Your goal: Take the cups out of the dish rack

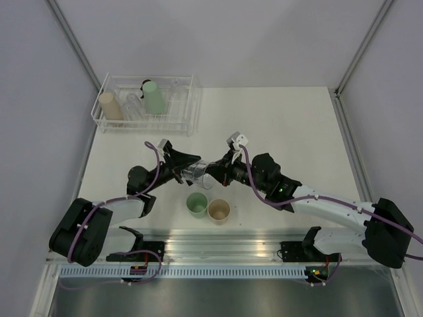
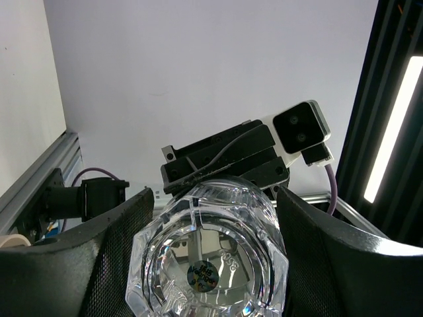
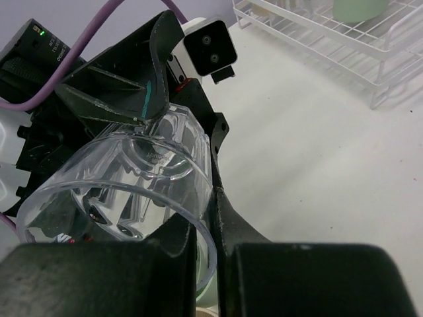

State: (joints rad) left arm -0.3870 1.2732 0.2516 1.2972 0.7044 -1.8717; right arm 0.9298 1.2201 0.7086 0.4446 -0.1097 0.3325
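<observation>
**Top external view.** The dish rack [image 1: 147, 105] stands at the far left corner of the table [image 1: 284, 125]. It holds a racked tan cup [image 1: 110, 105] at its left end, a racked mint cup [image 1: 154, 97] near its middle, and clear tumblers between and beside them whose number cannot be told. The clear cup [image 1: 197, 173] is out of the rack. It lies on its side above the table's near middle, between the two arms. The left gripper [image 1: 190, 168] meets it from the left and the right gripper [image 1: 211, 173] from the right. A loose mint cup [image 1: 197, 203] and a loose tan cup [image 1: 219, 211] stand upright just beside each other, mouths up, near the front edge below the clear cup.

**Left wrist view.** The clear cup [image 2: 208, 257] shows its faceted base to the camera. The left gripper [image 2: 211, 264] has one black finger against each side of it, clamping the cup. The right arm's camera housing [image 2: 301, 129] sits behind the cup.

**Right wrist view.** The clear cup [image 3: 132, 185] opens toward the camera. The right gripper [image 3: 203, 231] is nearly closed, with the cup's rim wall pinched in the narrow gap between its fingers. The left gripper [image 3: 132, 92] is at the cup's base. The dish rack [image 3: 310, 36] is at the upper right, well apart, with the racked mint cup [image 3: 357, 8] in it.
</observation>
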